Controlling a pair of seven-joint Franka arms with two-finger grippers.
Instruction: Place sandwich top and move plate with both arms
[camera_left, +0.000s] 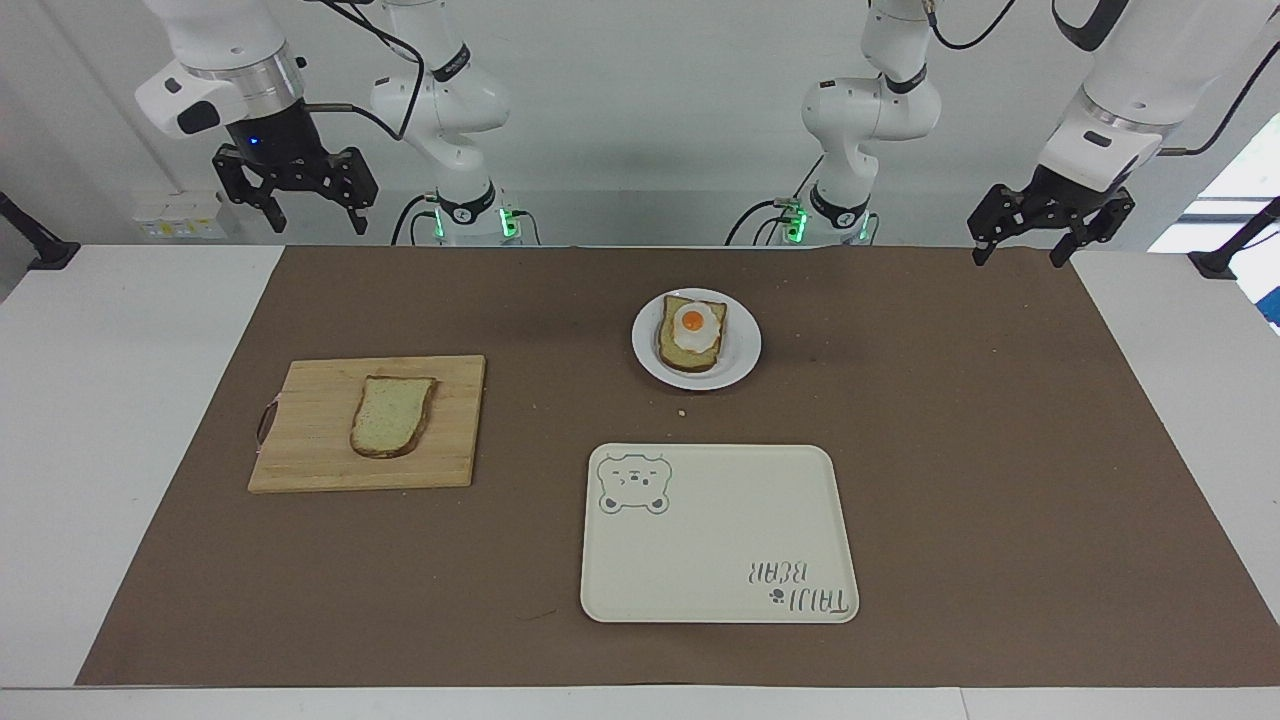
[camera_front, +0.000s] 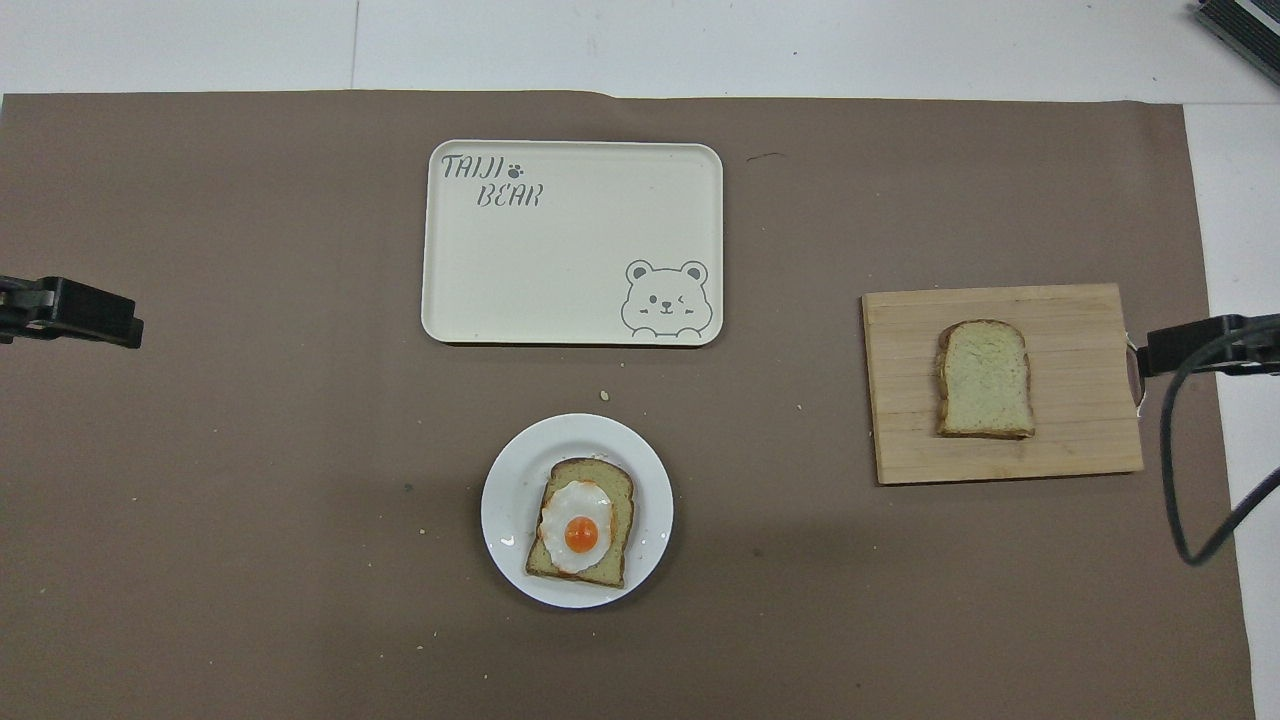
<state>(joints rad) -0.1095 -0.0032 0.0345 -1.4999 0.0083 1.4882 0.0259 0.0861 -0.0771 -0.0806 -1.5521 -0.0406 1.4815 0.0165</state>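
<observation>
facing view shows the bench (camera_left: 140, 450) under a brown mat (camera_left: 950, 450), with both arms waiting raised at the robots' end. the right gripper (camera_left: 312, 213) hangs over the mat's edge at the right arm's end, fingers apart and empty. the left gripper (camera_left: 1030, 243) hangs over the mat's edge at the left arm's end, fingers likewise apart and empty.

the cream tray (camera_left: 720, 590) with a bear drawing lies flat and bare, farther from the robots than the plate. the wooden cutting board (camera_left: 300, 450) sits toward the right arm's end. the plate (camera_left: 745, 350) lies mid-bench, nearer to the robots than the tray, carrying a bread slice with a fried egg (camera_left: 692, 330). the sandwich top (camera_left: 392, 415) lies flat on the board, untouched. a few crumbs (camera_left: 680, 412) lie between plate and tray.

judgement: neither step has begun. risks noted: a flat slice offers little edge, so the fingers may crush or tear it, or push it along the board. released off-centre, it may slide from the egg. in the two-arm move, uneven lifting could tilt the plate and shed the stack.
</observation>
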